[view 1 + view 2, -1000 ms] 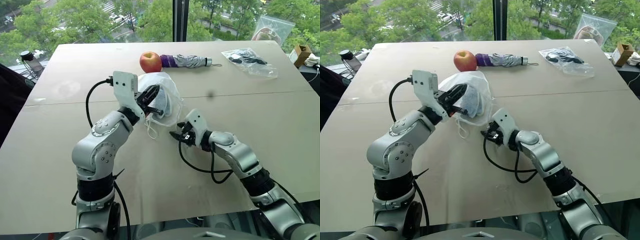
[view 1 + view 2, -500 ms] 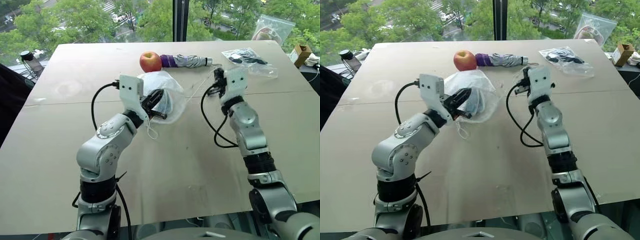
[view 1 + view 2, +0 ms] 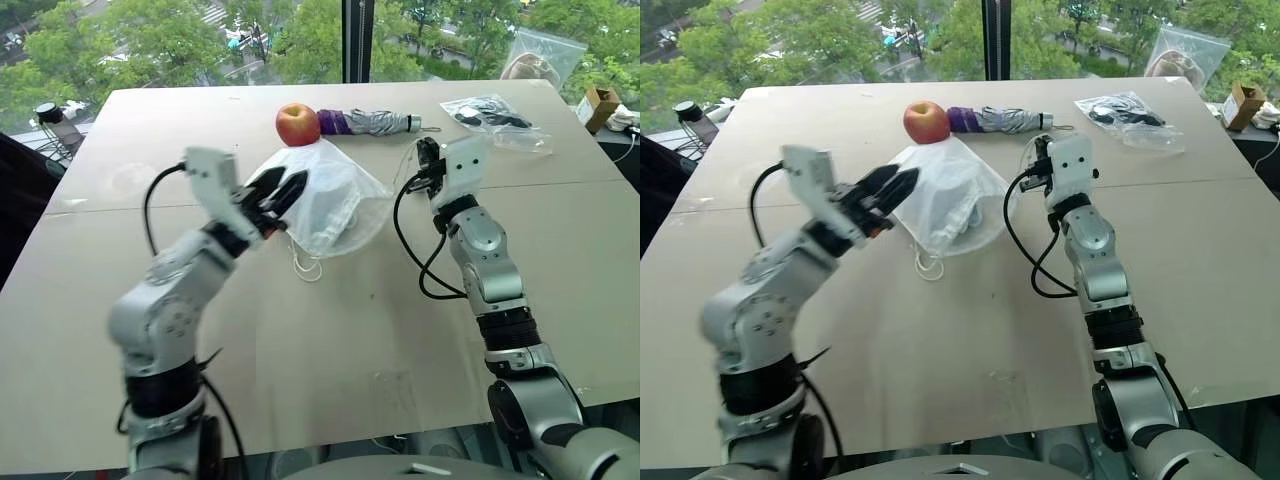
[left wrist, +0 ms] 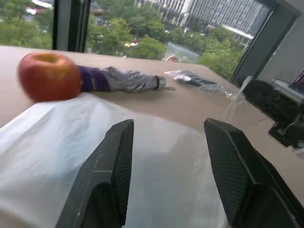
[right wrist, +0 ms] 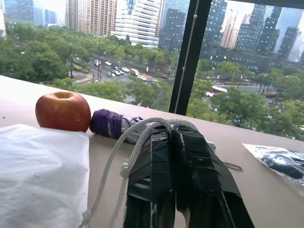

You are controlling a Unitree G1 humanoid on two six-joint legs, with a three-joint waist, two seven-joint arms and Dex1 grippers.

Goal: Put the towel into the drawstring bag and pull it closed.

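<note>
White cord (image 5: 124, 159) from the mouth of the translucent white thin fabric drawstring bag (image 3: 330, 198) is pinched between the two black fingers (image 5: 190, 175) of my right gripper (image 3: 424, 160), which are pressed fully together on it. This gripper is raised above the beige wooden table (image 3: 520, 260), to the right of the bag, and the cord runs from it back toward the bag.

My left gripper (image 3: 281, 187) is at the left side of the bag, with its two black fingers (image 4: 111, 175) standing apart, about half open. They have hold of nothing; in the left wrist view the white fabric lies beyond and between them, but I cannot tell if the tips touch it.

The bag lies on the table, near its middle, with white cord loops (image 3: 305, 266) hanging out at its near edge. A darker shape shows through the fabric at the near right part of the bag; it is probably the small light-blue fluffy towel (image 3: 345, 222), but it is too faint to be sure.

Just beyond the bag is a red round apple (image 3: 297, 124), and to the right of the apple lies a folded umbrella with purple and grey cloth (image 3: 372, 122). Further right, near the far edge of the table, lies a clear plastic zip bag with dark items (image 3: 496, 116).
</note>
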